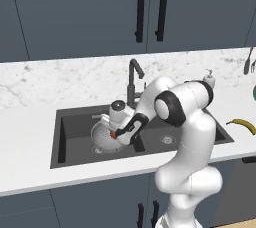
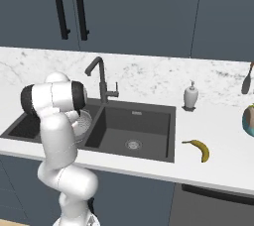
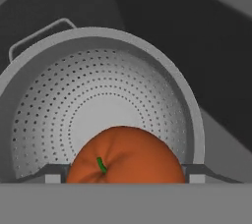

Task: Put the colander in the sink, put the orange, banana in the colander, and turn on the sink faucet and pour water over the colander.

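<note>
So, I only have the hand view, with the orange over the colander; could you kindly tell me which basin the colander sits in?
Observer: The colander sits in the left basin of the sink.
Operator: Thank you. Where is the banana, please?
Observer: The banana lies on the counter to the right of the sink, apart from it.
Operator: And is water running yet?
Observer: No water shows under the sink faucet, which stands behind the divider.

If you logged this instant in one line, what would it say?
stage: orange held over colander | colander: in sink's left basin | banana: on counter | faucet: no water seen
</note>
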Motion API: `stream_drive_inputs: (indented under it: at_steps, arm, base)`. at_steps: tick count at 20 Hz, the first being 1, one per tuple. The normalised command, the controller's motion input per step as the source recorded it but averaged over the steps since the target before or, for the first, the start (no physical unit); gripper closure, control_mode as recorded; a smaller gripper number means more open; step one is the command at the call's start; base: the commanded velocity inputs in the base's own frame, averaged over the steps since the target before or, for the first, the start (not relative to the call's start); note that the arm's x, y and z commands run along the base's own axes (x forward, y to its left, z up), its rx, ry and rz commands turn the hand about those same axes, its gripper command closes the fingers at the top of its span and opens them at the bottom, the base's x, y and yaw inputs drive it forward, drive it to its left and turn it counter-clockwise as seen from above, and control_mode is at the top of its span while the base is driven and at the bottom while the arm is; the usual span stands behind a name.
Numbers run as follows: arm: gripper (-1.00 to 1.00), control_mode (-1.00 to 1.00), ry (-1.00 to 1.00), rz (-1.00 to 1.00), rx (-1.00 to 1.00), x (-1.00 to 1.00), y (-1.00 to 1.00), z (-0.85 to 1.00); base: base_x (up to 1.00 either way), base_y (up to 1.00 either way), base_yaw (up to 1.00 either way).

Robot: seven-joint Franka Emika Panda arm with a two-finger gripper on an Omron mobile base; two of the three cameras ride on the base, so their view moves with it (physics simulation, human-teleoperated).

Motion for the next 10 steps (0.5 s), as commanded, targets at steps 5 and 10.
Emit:
stream_drive_inputs:
  at_steps: [5, 10]
  arm:
    - [1.0, -1.0, 0.0, 0.0, 0.0, 0.06, 0.0, -0.55]
    - [1.0, -1.0, 0.0, 0.0, 0.0, 0.03, 0.0, -0.43]
  base:
    - [0.0, 0.0, 0.0]
    - [0.0, 0.0, 0.0]
